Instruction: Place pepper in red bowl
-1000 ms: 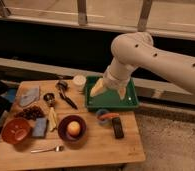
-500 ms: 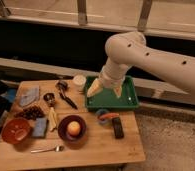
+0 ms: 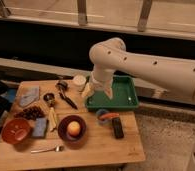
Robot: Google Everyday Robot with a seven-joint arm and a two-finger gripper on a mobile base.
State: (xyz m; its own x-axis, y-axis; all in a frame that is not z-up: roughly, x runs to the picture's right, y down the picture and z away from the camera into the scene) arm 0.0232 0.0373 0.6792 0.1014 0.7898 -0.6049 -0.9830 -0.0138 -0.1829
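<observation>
- Gripper [image 3: 97,91] on the end of a thick white arm [image 3: 141,62], pointed down over the left end of a green tray [image 3: 125,97].
- Jaws spread wide, pale fingers [image 3: 86,91] clearly apart, pinching nothing.
- Pepper [image 3: 110,116] on the wooden worktop [image 3: 91,155], just in front of the tray's front edge, lying roughly crosswise.
- Touching or overlapping a small blue cup [image 3: 101,119] at its left end; cannot tell whether resting on the rim or just beside it.
- Lower in view than the gripper and slightly right of it, not in contact with the jaws.
- Red bowl [image 3: 16,131] at the front left of the worktop, upright, faint darker marks inside, well apart from both pepper and gripper.
- Between pepper and red bowl: darker maroon bowl [image 3: 61,132] holding a round yellow-orange fruit [image 3: 74,128].
- Blue pad [image 3: 40,127] just beside the red bowl, on its right.
- Dark flat oblong item [image 3: 118,128] just beside the pepper, toward the front edge.
- Metal fork or spoon [image 3: 47,149] near the front edge; cannot tell which.
- Further back on the left: grey-blue cloth [image 3: 30,96], dark clustered item [image 3: 32,112], yellowish long item [image 3: 53,118], black-handled utensils [image 3: 66,99].
- White cup [image 3: 79,81] near the tray's back left corner, just left of the gripper.
</observation>
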